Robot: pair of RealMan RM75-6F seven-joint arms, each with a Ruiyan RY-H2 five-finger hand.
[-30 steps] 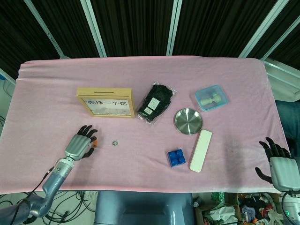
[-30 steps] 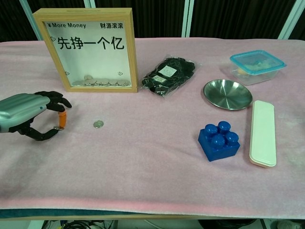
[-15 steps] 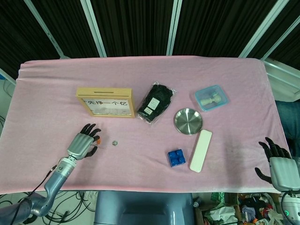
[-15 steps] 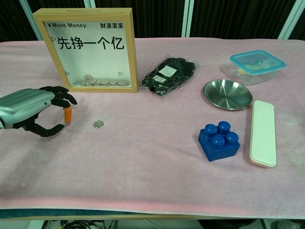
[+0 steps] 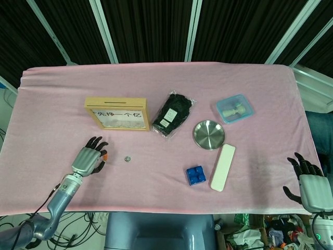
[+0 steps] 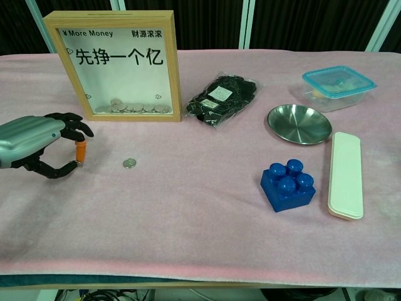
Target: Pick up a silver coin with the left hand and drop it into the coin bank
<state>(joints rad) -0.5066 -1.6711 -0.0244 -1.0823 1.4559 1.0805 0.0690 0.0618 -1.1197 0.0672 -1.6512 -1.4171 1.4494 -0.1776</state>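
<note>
A small silver coin [image 5: 127,159] [image 6: 129,163] lies flat on the pink cloth, in front of the wooden-framed coin bank [image 5: 117,113] [image 6: 116,66], which stands upright with several coins at its bottom. My left hand [image 5: 88,159] [image 6: 37,143] hovers left of the coin, a short gap away. Its fingers curve down with the thumb apart from them, and nothing is between them. My right hand [image 5: 311,185] rests off the table's front right corner, fingers spread and empty.
A black bag [image 5: 173,114] [image 6: 222,99] lies right of the bank. Further right are a steel dish [image 5: 209,135] [image 6: 299,123], a blue-lidded box [image 5: 234,108] [image 6: 338,86], a blue brick [image 5: 196,175] [image 6: 288,185] and a white case [image 5: 223,167] [image 6: 346,174].
My left hand edged right toward the coin, then drew back left to about where it began. The coin and my right hand have not moved.
</note>
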